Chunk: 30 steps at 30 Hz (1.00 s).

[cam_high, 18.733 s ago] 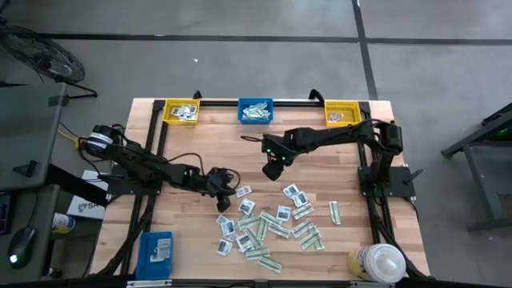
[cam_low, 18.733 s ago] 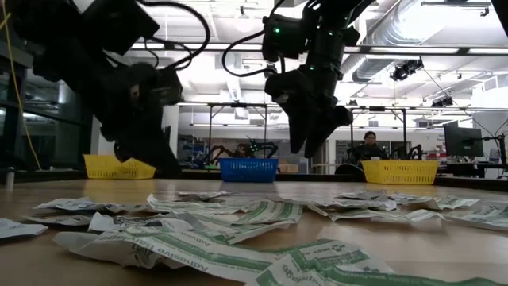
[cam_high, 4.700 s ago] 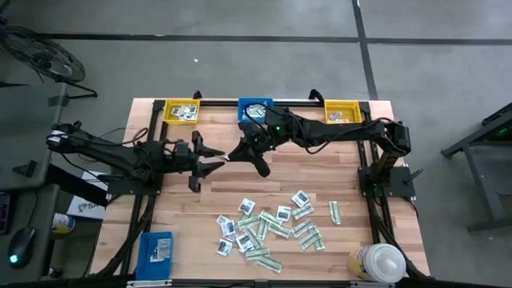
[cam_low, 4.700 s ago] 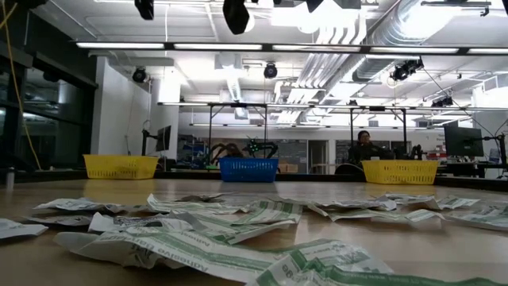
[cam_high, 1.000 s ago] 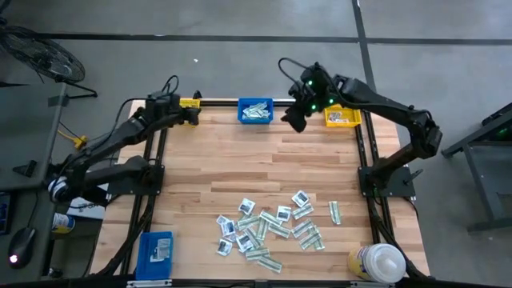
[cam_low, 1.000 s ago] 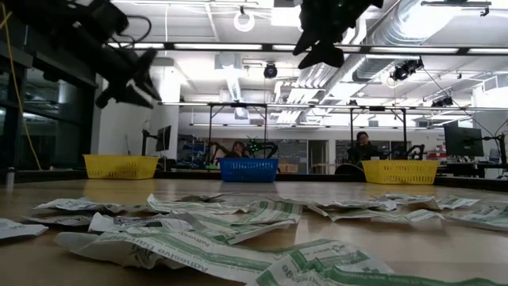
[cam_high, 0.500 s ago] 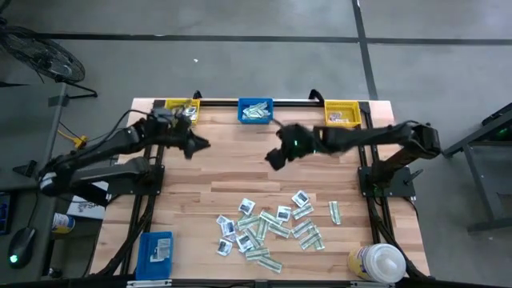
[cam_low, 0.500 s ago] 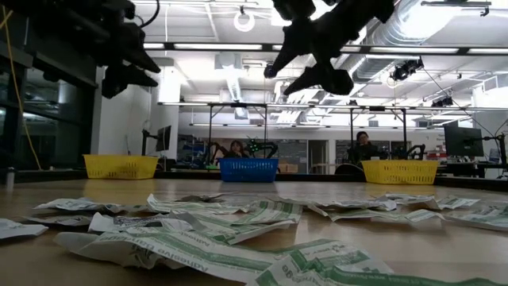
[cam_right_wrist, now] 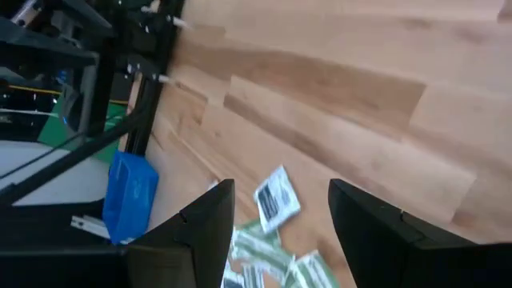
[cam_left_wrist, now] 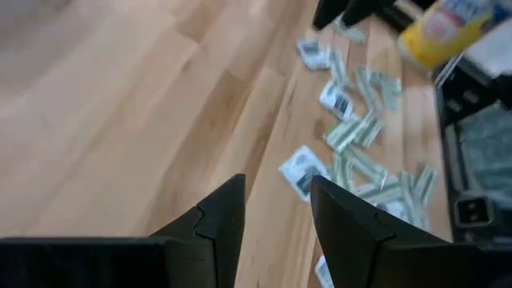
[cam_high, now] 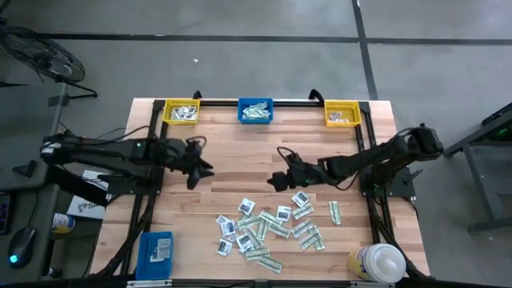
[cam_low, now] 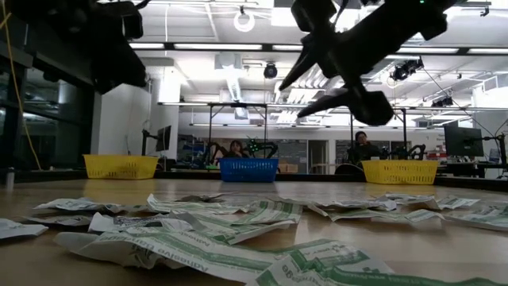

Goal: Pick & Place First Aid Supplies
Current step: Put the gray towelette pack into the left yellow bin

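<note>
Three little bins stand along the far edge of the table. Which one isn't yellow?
The middle bin is blue and holds pale packets. The bin on its left and the bin on its right are both yellow.

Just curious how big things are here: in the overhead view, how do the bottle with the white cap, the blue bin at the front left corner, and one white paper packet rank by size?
1. White-capped bottle and blue bin: they look about alike, so I won't rank them.
2. A white packet, far smaller.

Bare table (cam_high: 240, 156) between arms — packets (cam_high: 272, 226) crowd front.
</note>
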{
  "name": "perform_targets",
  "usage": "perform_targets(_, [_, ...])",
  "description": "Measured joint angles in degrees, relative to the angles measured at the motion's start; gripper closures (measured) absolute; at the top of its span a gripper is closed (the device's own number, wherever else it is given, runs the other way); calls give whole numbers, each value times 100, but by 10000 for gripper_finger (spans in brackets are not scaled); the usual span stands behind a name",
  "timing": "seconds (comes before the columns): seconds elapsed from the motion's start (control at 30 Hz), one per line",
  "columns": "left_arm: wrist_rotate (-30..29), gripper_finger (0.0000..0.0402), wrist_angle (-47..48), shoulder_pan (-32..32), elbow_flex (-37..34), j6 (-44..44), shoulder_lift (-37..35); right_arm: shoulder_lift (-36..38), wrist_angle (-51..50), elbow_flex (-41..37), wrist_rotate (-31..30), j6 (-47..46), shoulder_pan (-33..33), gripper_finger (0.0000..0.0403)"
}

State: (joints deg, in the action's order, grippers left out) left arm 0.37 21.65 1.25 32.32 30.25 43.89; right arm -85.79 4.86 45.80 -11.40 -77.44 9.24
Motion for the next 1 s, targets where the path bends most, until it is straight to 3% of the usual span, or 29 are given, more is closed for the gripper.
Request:
perform_targets(0.4, [-1072, 259, -1369, 1227, -2, 724, 2068, -865, 576, 46, 273, -654, 374, 206])
perform_targets(0.5, [-1031, 259, -1548, 1346, -3, 906, 2585, -1179, 592, 158, 299, -760, 467, 206])
perform_targets(0.73, [-813, 259, -3045, 1694, 0, 1082, 3776, -1782, 830, 455, 296, -871, 624, 206])
perform_targets(1.0, [-1000, 259, -3978, 1752, 13, 1288, 4521, -2217, 843, 845, 200, -820, 623, 206])
